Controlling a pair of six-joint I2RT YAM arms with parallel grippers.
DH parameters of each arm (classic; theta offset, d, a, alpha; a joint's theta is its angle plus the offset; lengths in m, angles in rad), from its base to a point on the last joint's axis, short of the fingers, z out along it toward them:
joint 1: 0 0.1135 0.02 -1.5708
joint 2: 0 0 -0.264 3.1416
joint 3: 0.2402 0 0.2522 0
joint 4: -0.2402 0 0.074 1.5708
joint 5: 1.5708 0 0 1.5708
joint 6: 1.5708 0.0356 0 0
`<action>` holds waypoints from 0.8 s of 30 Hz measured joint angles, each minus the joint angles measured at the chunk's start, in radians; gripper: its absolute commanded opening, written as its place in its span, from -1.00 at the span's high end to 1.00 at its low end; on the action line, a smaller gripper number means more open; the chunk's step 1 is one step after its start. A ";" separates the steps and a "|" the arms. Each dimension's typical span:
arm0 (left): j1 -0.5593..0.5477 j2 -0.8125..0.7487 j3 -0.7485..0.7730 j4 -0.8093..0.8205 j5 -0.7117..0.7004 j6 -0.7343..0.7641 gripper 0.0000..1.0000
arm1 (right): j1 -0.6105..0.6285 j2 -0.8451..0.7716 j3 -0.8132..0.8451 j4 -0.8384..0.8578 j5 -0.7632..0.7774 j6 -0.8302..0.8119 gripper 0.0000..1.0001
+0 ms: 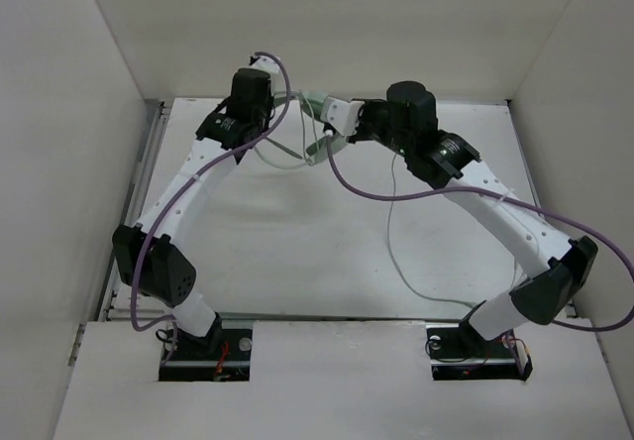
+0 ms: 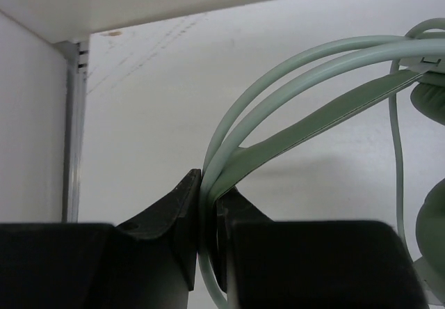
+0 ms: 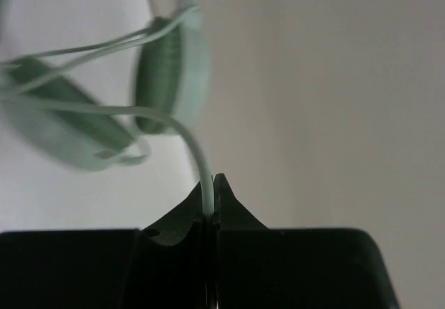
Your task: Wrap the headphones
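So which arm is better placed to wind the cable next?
Probably the right: the right pincer is shut on the thin cable and could loop it, while the left pincer clamps the headband, acting as anchor.

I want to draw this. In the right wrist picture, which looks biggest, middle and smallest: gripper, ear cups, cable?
1. right gripper, filling the bottom.
2. ear cups; blurred, unequally near, so unranked between themselves.
3. cable, a thin line.
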State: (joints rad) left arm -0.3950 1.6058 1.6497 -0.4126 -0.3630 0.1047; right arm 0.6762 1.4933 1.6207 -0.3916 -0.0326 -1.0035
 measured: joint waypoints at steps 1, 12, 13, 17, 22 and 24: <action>-0.016 0.002 0.000 -0.016 0.020 0.005 1.00 | 0.000 0.013 -0.001 0.035 0.045 -0.058 1.00; -0.132 0.007 -0.001 -0.113 0.317 -0.012 1.00 | -0.016 0.090 -0.068 0.377 0.204 -0.380 0.86; -0.130 0.004 -0.001 -0.113 0.338 -0.012 1.00 | -0.025 0.090 -0.068 0.382 0.201 -0.375 0.85; -0.129 -0.019 -0.001 -0.112 0.431 -0.011 1.00 | -0.080 0.090 -0.068 0.359 0.175 -0.301 0.84; -0.113 -0.078 -0.001 -0.114 0.554 -0.018 1.00 | -0.166 0.097 -0.022 0.224 0.051 -0.088 0.84; -0.102 -0.093 0.000 -0.114 0.596 -0.028 1.00 | -0.190 0.101 0.010 0.182 -0.016 -0.001 0.82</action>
State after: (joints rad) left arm -0.4969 1.5124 1.6493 -0.5266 0.2333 0.0769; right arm 0.4866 1.5944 1.6302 -0.2092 -0.0490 -1.0046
